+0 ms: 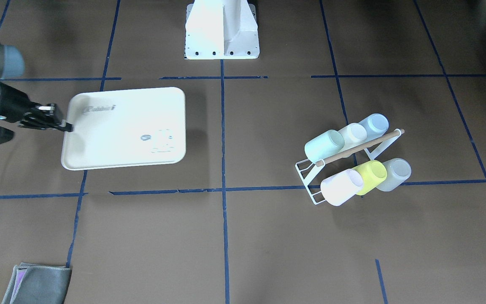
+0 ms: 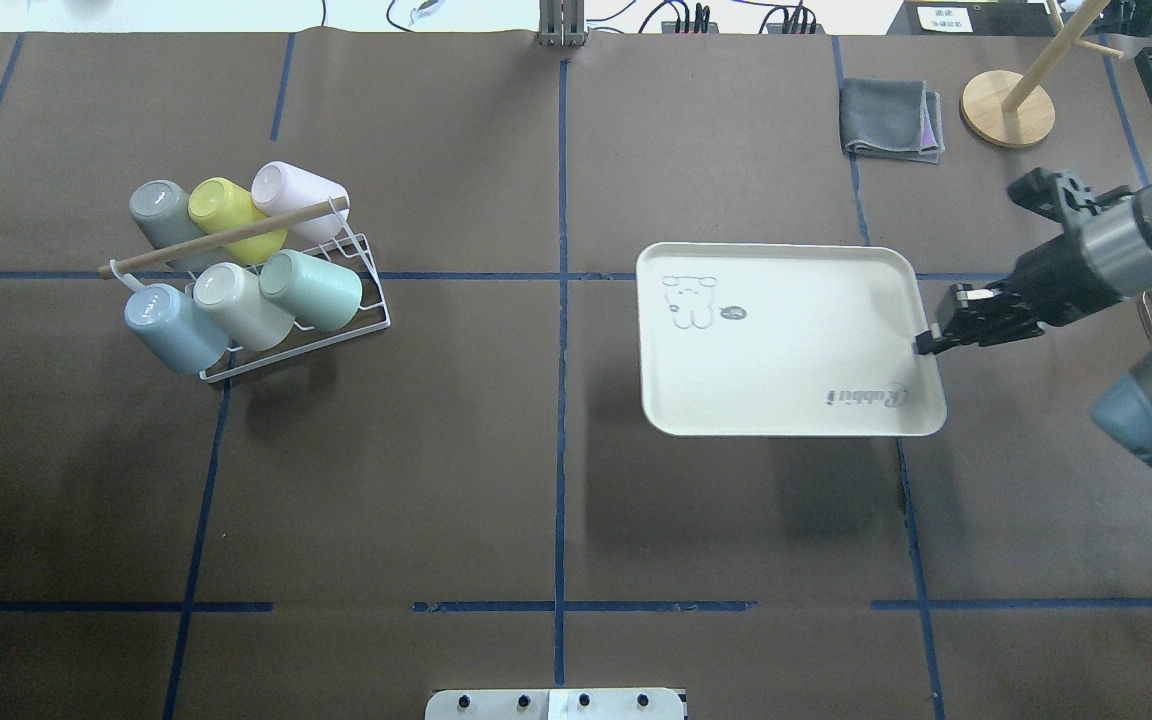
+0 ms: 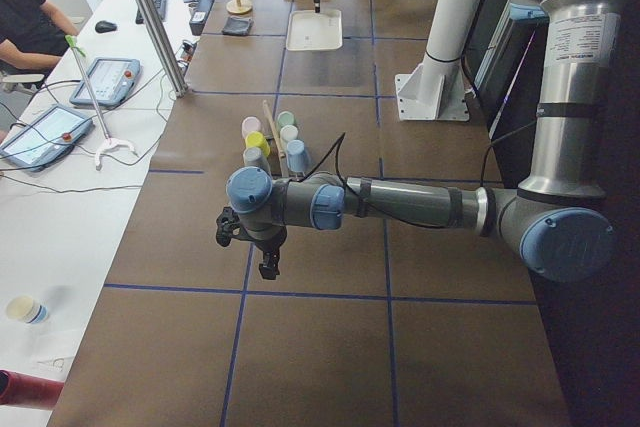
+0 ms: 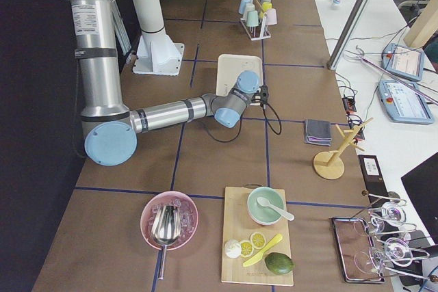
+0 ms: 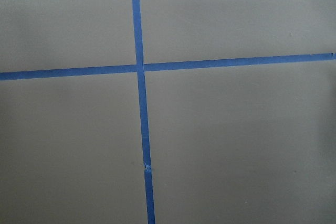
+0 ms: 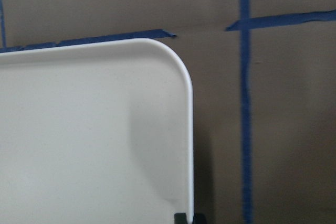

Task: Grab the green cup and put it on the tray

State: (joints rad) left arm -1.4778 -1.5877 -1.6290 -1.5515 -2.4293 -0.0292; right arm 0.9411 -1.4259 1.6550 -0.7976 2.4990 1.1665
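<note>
The green cup (image 2: 311,290) lies on its side in a white wire rack (image 2: 376,310) at the table's left, nearest the centre in the lower row; it also shows in the front view (image 1: 324,145). The cream tray (image 2: 786,350) with the bunny drawing is at the right, also in the front view (image 1: 120,131). My right gripper (image 2: 926,343) is shut on the tray's right rim, and the right wrist view shows the tray corner (image 6: 79,140). My left gripper (image 3: 265,267) hangs over bare table, far from the rack; I cannot tell whether it is open or shut.
Pale blue (image 2: 168,325), cream (image 2: 234,305), grey (image 2: 161,210), yellow-green (image 2: 221,210) and pink (image 2: 296,195) cups share the rack under a wooden rod. A grey cloth (image 2: 891,120) and a wooden stand (image 2: 1008,108) are at the far right. The robot base (image 1: 222,29) is at the table's edge.
</note>
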